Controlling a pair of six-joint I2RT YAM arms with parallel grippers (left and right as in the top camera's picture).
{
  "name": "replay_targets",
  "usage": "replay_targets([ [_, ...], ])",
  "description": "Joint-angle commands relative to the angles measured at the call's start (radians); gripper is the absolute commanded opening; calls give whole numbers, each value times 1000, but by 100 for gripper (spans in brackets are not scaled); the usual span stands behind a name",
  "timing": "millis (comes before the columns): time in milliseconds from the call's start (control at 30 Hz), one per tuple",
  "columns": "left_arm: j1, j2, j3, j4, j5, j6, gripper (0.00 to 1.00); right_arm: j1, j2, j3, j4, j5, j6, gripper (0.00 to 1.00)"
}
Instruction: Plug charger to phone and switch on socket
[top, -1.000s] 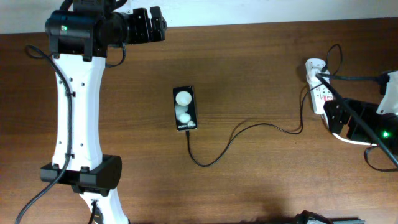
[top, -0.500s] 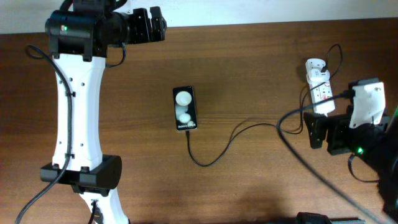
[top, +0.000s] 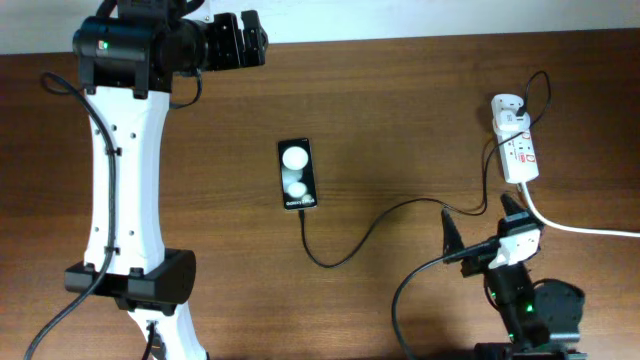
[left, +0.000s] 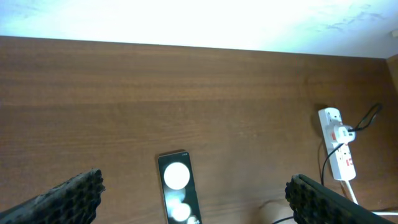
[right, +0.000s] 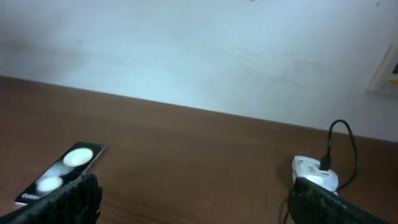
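Table: dark brown wooden tabletop (top: 400, 110), grain running sideways.
Middle: small black rectangular phone (top: 297, 175), flat, glossy screen up.
Across: thin black charger cable (top: 400, 207), looping from the phone's near end towards the strip.
Right end: white oblong power strip (top: 517, 148); thick white cord (top: 580, 230) trailing right.

The left arm (top: 122, 170) is a long white shell with small dark screw holes down its face. It is capped at each end by a rounded black joint, and a green light (top: 103, 45) glows on the upper one. A thin black cable (top: 62, 87) trails from it. The left hand (top: 240, 40) is black and blocky, and its fingers (left: 65, 194) are matt black with a knobbly grip surface. The right arm (top: 530, 305) is mostly black, with a white block (top: 520, 240), a green lamp (top: 520, 306) and a looping black lead (top: 397, 300). The right hand (top: 480, 218) has the same rough black fingers.
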Motion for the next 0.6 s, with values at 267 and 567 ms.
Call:
replay_targets([
  [267, 6, -4, 5, 2, -7, 16, 99, 12, -164, -180, 71, 17, 12, 99],
  [567, 6, -4, 5, 2, -7, 16, 99, 12, -164, -228, 55, 43, 12, 99],
])
